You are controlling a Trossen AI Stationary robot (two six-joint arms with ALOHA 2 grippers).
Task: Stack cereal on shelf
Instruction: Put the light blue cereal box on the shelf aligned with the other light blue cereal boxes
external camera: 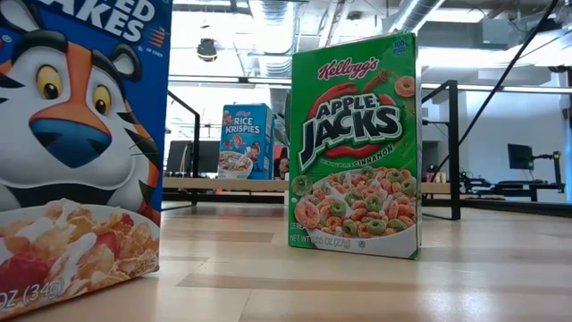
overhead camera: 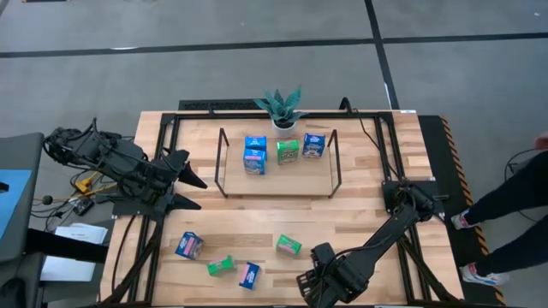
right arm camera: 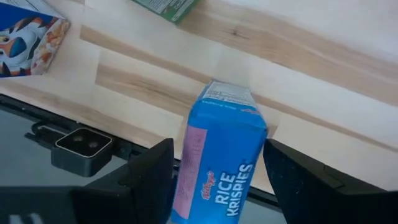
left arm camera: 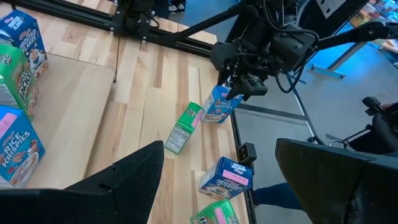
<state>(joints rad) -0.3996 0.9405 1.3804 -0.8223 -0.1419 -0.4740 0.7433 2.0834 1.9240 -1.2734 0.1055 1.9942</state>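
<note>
The shelf (overhead camera: 274, 184) stands at the table's far middle with three blue cereal boxes (overhead camera: 254, 160) and one green box (overhead camera: 288, 151) upright on its board. Loose boxes sit on the near half of the table: blue (overhead camera: 188, 245), green (overhead camera: 221, 266), blue (overhead camera: 249, 275), green (overhead camera: 288, 246). My right gripper (overhead camera: 312, 282) is at the near edge, open over a blue Rice Krispies box (right arm camera: 217, 162), which the high view hides under the gripper. My left gripper (overhead camera: 202, 196) hovers open at the table's left, holding nothing. My right gripper holds its two fingers (right arm camera: 152, 180) apart over the blue box's upper end (right arm camera: 186, 186). The fingers come from above, pointing down. The box is on end below them; whether its lower end touches the table I cannot tell.
A potted plant (overhead camera: 282, 107) stands behind the shelf. Black frame rails (overhead camera: 390, 154) run along the table's sides. A small camera (right arm camera: 81, 144) sits at the near edge beside the box under my right gripper. A person's legs (overhead camera: 514, 201) show right of the table. Bare wood lies between shelf and loose boxes.
</note>
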